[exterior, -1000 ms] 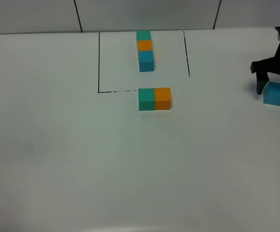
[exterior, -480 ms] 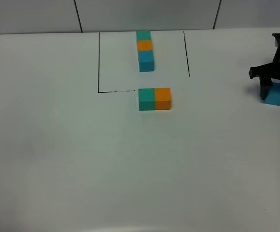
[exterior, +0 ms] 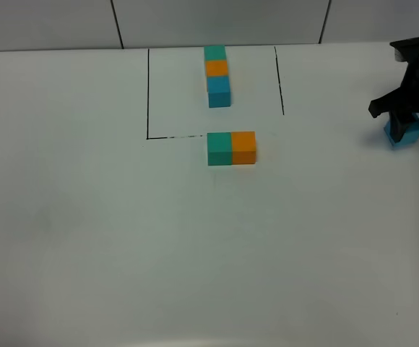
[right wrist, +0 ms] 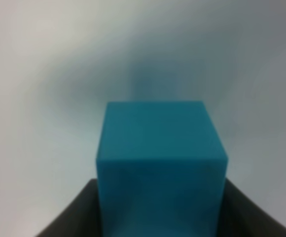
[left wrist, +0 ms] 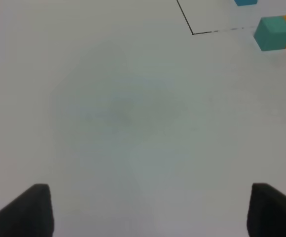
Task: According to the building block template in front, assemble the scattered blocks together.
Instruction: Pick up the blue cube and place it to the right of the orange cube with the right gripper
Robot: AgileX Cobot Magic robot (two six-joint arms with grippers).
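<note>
The building block template (exterior: 217, 75), a joined teal, orange and blue row, lies inside the black-lined rectangle at the back middle of the table. Just in front of it, the loose teal cube (exterior: 219, 147) and orange cube (exterior: 243, 147) sit side by side, touching; the left wrist view also catches the teal cube (left wrist: 272, 32). At the far right my right gripper (exterior: 404, 124) is shut on the blue cube (exterior: 404, 135). In the right wrist view the blue cube (right wrist: 160, 153) fills the space between the dark fingers (right wrist: 79, 212). My left gripper (left wrist: 148, 210) is open over bare table.
The black frame lines (exterior: 147, 94) mark the template area on the white table (exterior: 123, 238). A grey tiled wall runs along the back edge. The left arm does not show in the exterior high view.
My right gripper came down around the blue cube and shut on it; the cube shifted slightly left and back. The left gripper and other cubes stayed put.
</note>
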